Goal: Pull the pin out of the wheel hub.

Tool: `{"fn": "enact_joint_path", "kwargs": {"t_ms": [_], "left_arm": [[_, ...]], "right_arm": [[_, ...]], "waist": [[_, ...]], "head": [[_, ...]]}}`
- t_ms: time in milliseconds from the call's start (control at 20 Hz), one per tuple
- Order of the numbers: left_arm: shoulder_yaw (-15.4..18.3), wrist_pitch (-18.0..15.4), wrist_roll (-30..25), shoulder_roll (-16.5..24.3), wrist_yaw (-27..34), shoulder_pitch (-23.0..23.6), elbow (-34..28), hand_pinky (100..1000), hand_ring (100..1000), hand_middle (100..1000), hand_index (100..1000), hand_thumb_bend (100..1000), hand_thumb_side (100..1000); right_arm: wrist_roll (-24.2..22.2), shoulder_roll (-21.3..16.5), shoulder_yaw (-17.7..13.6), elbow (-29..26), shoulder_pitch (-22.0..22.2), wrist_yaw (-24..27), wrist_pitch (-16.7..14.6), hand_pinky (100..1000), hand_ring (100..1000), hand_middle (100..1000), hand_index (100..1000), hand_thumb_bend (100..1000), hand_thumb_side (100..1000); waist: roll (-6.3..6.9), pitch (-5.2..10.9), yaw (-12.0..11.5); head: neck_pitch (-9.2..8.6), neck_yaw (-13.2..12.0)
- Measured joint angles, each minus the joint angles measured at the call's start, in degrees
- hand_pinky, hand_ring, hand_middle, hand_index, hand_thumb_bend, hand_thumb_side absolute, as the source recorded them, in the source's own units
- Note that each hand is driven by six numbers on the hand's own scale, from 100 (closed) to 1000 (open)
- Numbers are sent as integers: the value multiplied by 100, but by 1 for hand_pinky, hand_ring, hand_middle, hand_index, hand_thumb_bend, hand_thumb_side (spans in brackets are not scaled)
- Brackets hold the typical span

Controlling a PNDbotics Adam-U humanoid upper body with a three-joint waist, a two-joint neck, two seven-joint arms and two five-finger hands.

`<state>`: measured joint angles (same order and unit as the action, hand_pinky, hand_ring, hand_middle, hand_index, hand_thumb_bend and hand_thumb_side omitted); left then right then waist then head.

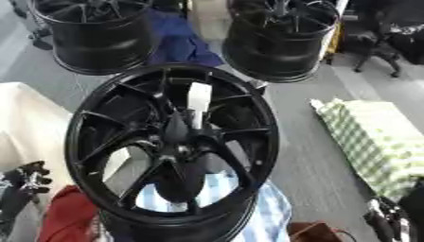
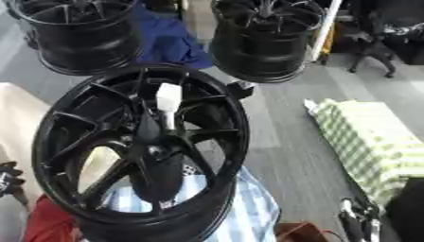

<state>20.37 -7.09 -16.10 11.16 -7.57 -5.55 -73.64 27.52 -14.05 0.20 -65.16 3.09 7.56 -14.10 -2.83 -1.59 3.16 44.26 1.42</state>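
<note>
A black spoked wheel hub [image 1: 83,124] stands in the middle, tilted toward me. A white pin [image 1: 197,100] sticks up out of its centre, between the spokes. My left hand [image 1: 22,185] rests at the lower left edge with relaxed fingers pointing right, well clear of the wheel and holding nothing. At the lower right corner my right hand [image 2: 357,218] also sits open and empty, apart from the wheel.
Two more black wheels [image 1: 92,40] [image 1: 278,43] stand at the back, a blue cloth [image 1: 181,40] between them. A green checked cloth [image 1: 373,137] lies to the right. A blue striped cloth [image 1: 271,213] and something red [image 1: 66,218] lie under the wheel's near side.
</note>
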Motion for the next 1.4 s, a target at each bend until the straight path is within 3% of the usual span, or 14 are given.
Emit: {"fn": "enact_joint_path", "kwargs": {"t_ms": [350, 650, 850, 1150, 1400], "left_arm": [[0, -4, 5, 5, 26, 8, 27, 633, 650, 634, 799, 100, 528], [0, 1, 0, 52, 53, 49, 50, 633, 650, 634, 799, 100, 524], [-1, 16, -15, 52, 53, 53, 51, 632, 650, 634, 799, 100, 522], [-8, 31, -57, 52, 53, 56, 51, 633, 651, 634, 800, 100, 521], [-82, 32, -135, 47, 53, 48, 48, 633, 652, 635, 800, 100, 522]], "right_arm": [[-109, -748, -294, -675, -284, -393, 87, 636, 561, 622, 867, 100, 537], [-592, -1676, -309, -1582, -1060, -948, 76, 664, 593, 659, 896, 100, 515], [-969, -2289, 72, -2204, -1636, -1332, 234, 701, 659, 727, 937, 100, 501], [-1551, -3231, 962, -2946, -2584, -1914, 444, 757, 771, 821, 981, 100, 516], [-2033, -3950, 1745, -3335, -3314, -2187, 277, 785, 820, 870, 995, 100, 545]], "waist": [[-33, 21, 7], [-83, 65, 6], [-96, 91, -24], [-103, 105, -119], [-92, 105, -334]], "head": [[0, -65], [0, -129], [0, -123], [0, -36], [0, 134]]}}
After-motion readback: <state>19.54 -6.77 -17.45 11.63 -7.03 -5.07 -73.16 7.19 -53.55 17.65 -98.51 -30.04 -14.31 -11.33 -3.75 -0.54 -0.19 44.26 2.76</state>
